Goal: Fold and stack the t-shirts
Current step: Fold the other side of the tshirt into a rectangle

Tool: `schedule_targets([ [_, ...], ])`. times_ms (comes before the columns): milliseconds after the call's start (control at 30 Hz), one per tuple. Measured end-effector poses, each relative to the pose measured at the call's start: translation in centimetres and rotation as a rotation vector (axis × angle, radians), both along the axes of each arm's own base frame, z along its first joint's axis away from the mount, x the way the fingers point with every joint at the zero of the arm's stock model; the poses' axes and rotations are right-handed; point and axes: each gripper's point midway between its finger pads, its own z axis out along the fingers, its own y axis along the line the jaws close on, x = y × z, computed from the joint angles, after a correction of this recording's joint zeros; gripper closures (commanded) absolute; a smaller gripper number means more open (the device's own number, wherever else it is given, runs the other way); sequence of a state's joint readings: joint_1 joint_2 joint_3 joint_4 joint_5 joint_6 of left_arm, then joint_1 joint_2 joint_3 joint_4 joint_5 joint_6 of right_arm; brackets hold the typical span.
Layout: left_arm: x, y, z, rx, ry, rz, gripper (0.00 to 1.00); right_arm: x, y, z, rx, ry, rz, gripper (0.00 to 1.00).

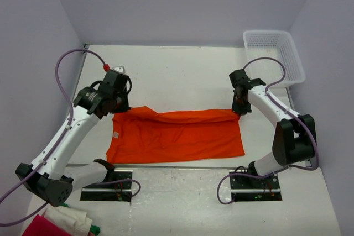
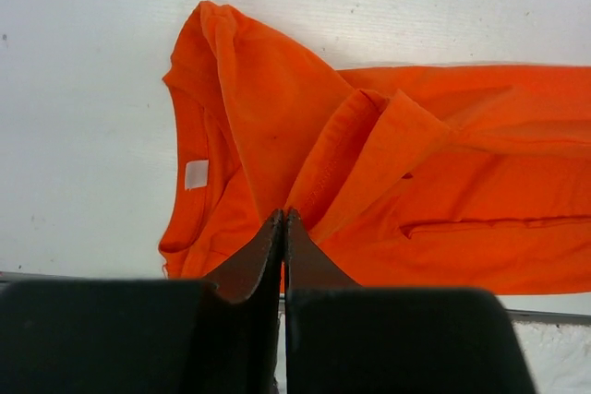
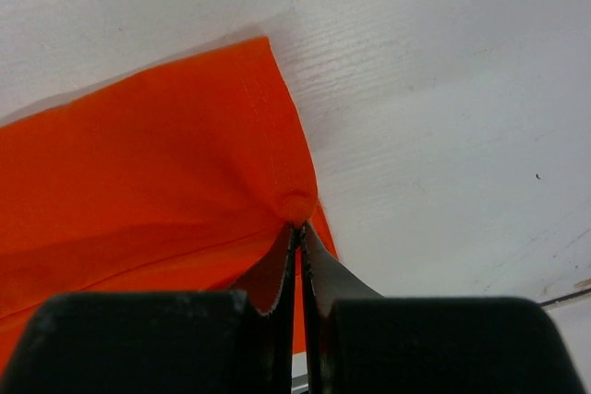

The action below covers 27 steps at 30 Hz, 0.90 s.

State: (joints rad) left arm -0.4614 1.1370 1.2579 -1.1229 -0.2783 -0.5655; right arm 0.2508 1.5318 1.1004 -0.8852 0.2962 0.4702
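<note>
The orange t-shirt (image 1: 177, 136) is spread at frame centre on the desk (image 1: 177, 70), with its far edge clamped at the left corner by the left claw (image 1: 123, 109) and at the right hem corner by the right claw (image 1: 239, 111). A first lengthwise fold is judged well under way, and nothing is stacked. A white basket (image 1: 275, 53) is seen upper right and a cloth pile (image 1: 61, 222) lower left, both well apart from the shirt, so the way is not blocked.

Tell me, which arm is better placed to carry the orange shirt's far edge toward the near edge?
Probably right: the right end effector pinches the t-shirt cleanly at its far hem corner. The left end effector grips bunched cloth near the sleeve, likelier to fold unevenly.
</note>
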Motion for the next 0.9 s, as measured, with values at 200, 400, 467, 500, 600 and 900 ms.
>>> schedule_targets([
  [200, -1.2, 0.6, 0.4, -0.008, -0.008, 0.003, 1.0, -0.7, 0.3, -0.2, 0.002, 0.003, 0.008, 1.0],
  [400, -2.4, 1.0, -0.2, -0.011, 0.009, 0.011, 1.0, -1.6, 0.2, -0.7, 0.0, 0.018, 0.0, 1.0],
  [467, -2.7, 1.0, -0.6, -0.007, 0.025, 0.007, 1.0, -1.9, 0.3, -0.9, 0.0, 0.025, -0.002, 1.0],
  [500, -2.9, 1.0, -0.8, -0.006, 0.033, 0.005, 1.0, -2.0, 0.2, -1.0, -0.001, 0.027, -0.003, 1.0],
  [600, -3.3, 1.1, -1.3, -0.002, 0.053, 0.001, 1.0, -2.3, 0.3, -1.0, 0.002, 0.025, -0.007, 1.0],
  [900, -4.0, 1.0, -1.7, -0.012, 0.073, -0.012, 1.0, -3.2, 0.8, -0.7, 0.022, 0.006, -0.002, 1.0],
])
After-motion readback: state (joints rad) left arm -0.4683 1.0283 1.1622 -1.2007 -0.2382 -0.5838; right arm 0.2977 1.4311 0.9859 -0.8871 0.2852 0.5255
